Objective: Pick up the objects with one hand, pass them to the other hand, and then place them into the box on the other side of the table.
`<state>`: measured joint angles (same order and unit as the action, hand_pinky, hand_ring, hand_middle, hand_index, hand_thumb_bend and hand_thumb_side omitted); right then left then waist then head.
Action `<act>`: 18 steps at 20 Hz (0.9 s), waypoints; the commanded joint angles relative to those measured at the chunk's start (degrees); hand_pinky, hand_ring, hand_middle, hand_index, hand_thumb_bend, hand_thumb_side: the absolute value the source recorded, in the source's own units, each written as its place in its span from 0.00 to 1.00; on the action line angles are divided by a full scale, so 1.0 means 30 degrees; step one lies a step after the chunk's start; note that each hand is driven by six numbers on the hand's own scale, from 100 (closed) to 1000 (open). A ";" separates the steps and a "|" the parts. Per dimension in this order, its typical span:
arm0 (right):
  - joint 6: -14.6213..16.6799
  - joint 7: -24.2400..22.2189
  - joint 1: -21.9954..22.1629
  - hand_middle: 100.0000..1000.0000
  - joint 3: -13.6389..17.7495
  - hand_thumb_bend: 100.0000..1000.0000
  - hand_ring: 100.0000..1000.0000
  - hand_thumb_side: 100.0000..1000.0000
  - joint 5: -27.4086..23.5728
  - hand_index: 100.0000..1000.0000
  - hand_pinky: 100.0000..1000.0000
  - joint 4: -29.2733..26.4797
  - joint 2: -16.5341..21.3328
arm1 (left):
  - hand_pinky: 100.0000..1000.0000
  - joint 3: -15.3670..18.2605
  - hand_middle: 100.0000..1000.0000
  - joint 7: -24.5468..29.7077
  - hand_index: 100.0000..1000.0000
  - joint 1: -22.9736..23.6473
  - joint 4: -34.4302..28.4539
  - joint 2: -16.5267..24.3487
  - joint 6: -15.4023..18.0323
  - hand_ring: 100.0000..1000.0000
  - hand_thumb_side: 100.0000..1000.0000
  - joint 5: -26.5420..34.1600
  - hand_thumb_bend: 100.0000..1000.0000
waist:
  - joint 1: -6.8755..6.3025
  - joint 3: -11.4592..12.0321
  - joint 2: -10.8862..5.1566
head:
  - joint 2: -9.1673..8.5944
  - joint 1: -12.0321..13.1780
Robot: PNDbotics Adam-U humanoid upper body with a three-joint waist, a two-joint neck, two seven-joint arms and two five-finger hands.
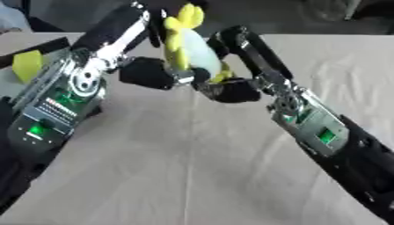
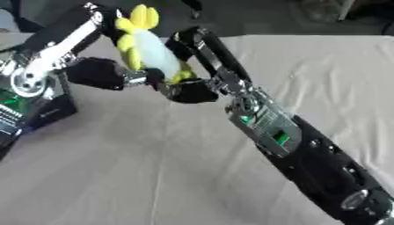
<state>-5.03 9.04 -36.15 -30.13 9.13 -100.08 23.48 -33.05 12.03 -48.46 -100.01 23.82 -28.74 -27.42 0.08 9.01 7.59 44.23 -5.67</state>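
A yellow and white plush toy (image 1: 192,48) stands upright in the air above the middle of the table, its yellow tip pointing up. My left hand (image 1: 146,72) comes in from the left, and its fingers curl round the toy's left side. My right hand (image 1: 231,91) meets it from the right, just below the toy's yellow feet, with its fingers closed against the toy's base. The two hands touch each other under the toy.
A beige cloth (image 1: 192,167) covers the table. At the far left a yellow-green block (image 1: 27,65) lies beside a dark rim (image 1: 34,49). Both forearms cross the table's sides, the right one (image 2: 277,132) running to the lower right corner.
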 commanded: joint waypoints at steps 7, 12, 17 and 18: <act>0.0013 0.0200 -0.0167 0.34 0.0146 0.28 0.38 0.00 -0.0061 0.46 0.50 -0.0469 0.0218 | 0.72 0.0060 0.30 -0.0965 0.55 -0.0288 0.0385 -0.0304 -0.0035 0.37 0.06 0.1258 0.29 | -0.0132 -0.0066 -0.0255 | -0.0037 0.0100; -0.0031 0.0196 -0.0102 0.34 0.0117 0.29 0.38 0.00 -0.0012 0.46 0.50 -0.0436 0.0188 | 0.73 0.0118 0.21 -0.2363 0.44 -0.0245 0.0335 -0.0395 -0.0185 0.33 0.06 0.2540 0.17 | -0.0130 -0.0091 -0.0258 | -0.0037 0.0096; -0.0269 -0.0354 -0.0028 0.41 0.0112 0.43 0.43 0.02 0.0202 0.53 0.53 -0.0360 0.0244 | 0.72 0.0042 0.16 -0.3144 0.37 -0.0236 0.0315 -0.0363 -0.0357 0.31 0.03 0.3470 0.11 | -0.0149 -0.0100 -0.0246 | -0.0037 0.0106; -0.0407 -0.0605 -0.0022 0.44 0.0137 0.52 0.44 0.11 0.0352 0.57 0.55 -0.0342 0.0275 | 0.72 0.0038 0.15 -0.3175 0.36 -0.0217 0.0322 -0.0336 -0.0396 0.30 0.02 0.3526 0.10 | -0.0155 -0.0106 -0.0245 | -0.0037 0.0107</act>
<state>-6.14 8.04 -35.73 -30.03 9.76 -100.08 23.50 -33.77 3.32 -48.25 -98.90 22.04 -29.74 -17.15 0.08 8.73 7.61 44.23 -5.46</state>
